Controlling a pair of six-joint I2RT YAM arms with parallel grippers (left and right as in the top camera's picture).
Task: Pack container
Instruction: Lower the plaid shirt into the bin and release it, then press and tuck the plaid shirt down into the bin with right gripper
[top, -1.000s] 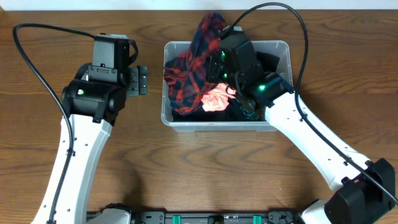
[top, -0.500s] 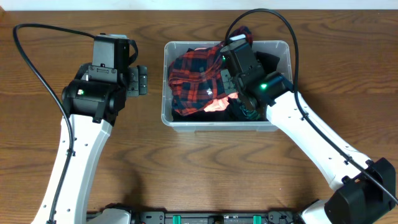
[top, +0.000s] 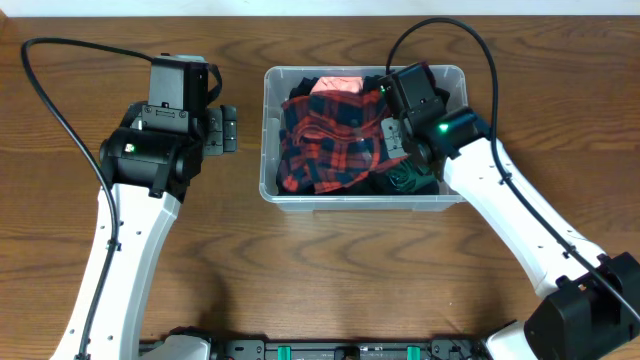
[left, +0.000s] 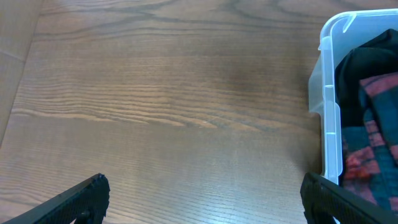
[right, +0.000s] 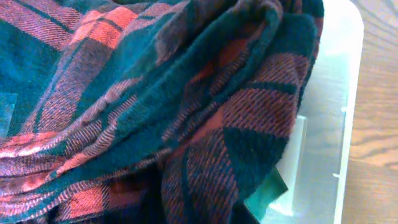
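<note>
The container (top: 350, 203) is a clear plastic tub at the top middle of the table, holding a red and dark plaid cloth (top: 335, 145). A pink item (top: 335, 85) and a green item (top: 405, 180) lie beside the cloth. My right gripper (top: 392, 135) is above the tub's right half. Its fingers are hidden under the plaid cloth (right: 155, 93), which bunches toward them. The tub's wall (right: 329, 143) shows on the right. My left gripper (top: 222, 130) is open and empty over bare table left of the tub (left: 329, 112).
The wooden table (top: 330, 280) extends in front of and to the left of the tub. A black cable (top: 485, 60) loops over the tub's right side. The left arm (top: 140, 200) stands at the left.
My right gripper has come down and moved right, bringing the plaid cloth from raised above the tub to spread inside it. The pink item now shows at the back. The left arm has not moved.
</note>
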